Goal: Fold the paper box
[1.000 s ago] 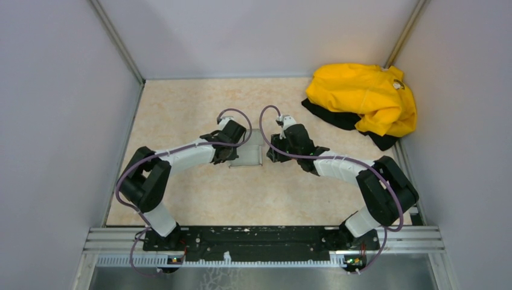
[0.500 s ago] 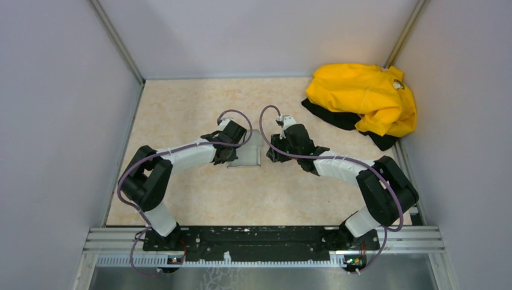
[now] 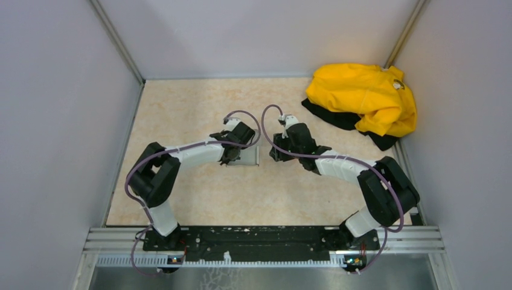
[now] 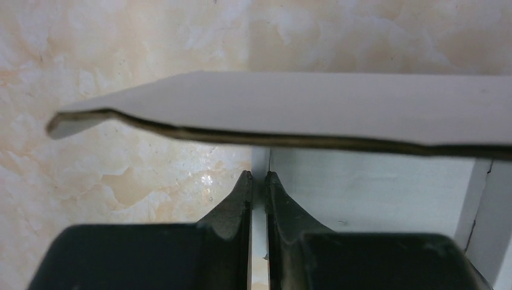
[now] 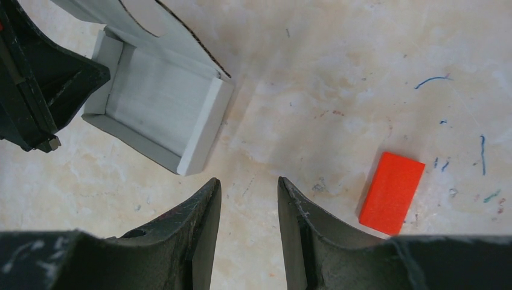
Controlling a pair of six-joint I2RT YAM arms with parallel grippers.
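Seen from above, 2 robot arms reach inward over a beige marbled desk (image 3: 181,109). The paper box (image 3: 249,156), pale grey-white card, lies about midway between the desk's left and right edges and between its near and far edges. It sits as a shallow open tray with low upright walls. The left hand (image 4: 258,175) is at the box's left side, its 2 black fingers clenched on a thin upright wall of the box. A long flap (image 4: 302,115) of the box is raised and slants across the left wrist view. The right hand (image 5: 249,184) hovers just right of the box with its fingers apart, grasping nothing. A small red block (image 5: 391,192) lies flat on the desk beside that hand. A crumpled yellow garment (image 3: 362,93) fills the far right corner.
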